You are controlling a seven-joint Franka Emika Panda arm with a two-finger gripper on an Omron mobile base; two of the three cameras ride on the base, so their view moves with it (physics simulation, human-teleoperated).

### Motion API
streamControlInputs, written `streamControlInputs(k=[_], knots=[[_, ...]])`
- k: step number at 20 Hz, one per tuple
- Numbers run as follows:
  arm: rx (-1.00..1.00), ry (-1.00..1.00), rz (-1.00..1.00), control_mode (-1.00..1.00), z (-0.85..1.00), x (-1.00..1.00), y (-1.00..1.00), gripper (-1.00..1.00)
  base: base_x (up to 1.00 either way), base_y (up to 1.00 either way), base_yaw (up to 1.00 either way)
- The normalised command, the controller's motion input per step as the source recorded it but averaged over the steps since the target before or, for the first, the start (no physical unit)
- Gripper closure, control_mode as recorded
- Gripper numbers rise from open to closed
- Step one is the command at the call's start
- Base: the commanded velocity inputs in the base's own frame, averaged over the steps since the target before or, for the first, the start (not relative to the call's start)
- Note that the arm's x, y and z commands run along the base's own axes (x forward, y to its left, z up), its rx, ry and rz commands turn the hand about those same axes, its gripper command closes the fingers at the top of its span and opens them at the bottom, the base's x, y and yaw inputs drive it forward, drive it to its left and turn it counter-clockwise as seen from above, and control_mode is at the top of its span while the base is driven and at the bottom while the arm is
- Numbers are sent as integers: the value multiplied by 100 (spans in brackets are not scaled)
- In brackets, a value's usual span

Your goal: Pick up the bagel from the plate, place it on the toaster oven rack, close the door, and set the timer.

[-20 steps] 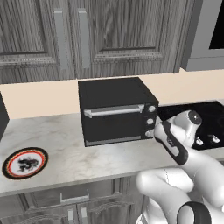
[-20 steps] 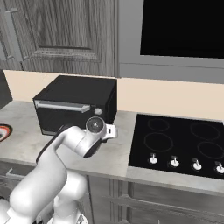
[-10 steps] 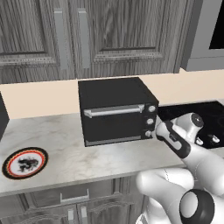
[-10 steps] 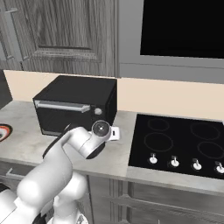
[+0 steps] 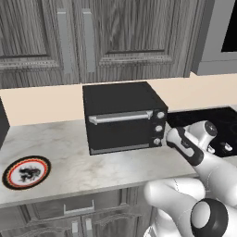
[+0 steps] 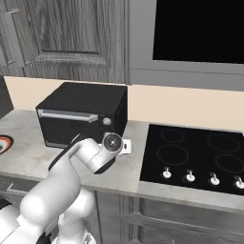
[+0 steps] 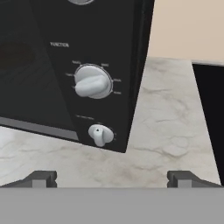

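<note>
Toaster oven sits on the marble bench against the back wall, under grey wooden cabinet doors. Its black door is shut, silver bar handle across the top of it. 3 knobs run down the oven's right edge in the left base view; the hand view shows 2 of them close up, a large function knob and a smaller knob beneath it. The toaster oven rack can't be seen behind the shut door.

Plate lies on the bench well to the left of the oven, near the front edge: black rim, red ring, white centre with a dark pattern. Nothing sits on it. A sliver of the plate also shows at the left edge of the right base view. I can't tell where the bagel is.

White arm reaches in at the oven's right front corner, wrist near the lower knobs. Gripper is released, jaws spread wide with nothing between them, finger tips low over the bench and pointed at the knob panel, apart from the knobs. In the right base view the hand sits just in front of the oven's right end. Black cooktop lies on the bench right of the oven.
</note>
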Motion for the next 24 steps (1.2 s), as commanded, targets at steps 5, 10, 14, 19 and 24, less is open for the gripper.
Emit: streamControlInputs(k=[5,10,14,19,24], knots=[[3,0,0,-100,0,0,3,-100,0,0,0],[3,0,0,-100,0,0,7,-100,0,0,0],[1,4,-1,-100,0,11,11,-100,0,0,0],[0,6,-1,-100,0,22,2,-100,0,0,0],[0,9,-1,-100,0,30,0,-100,0,0,0]])
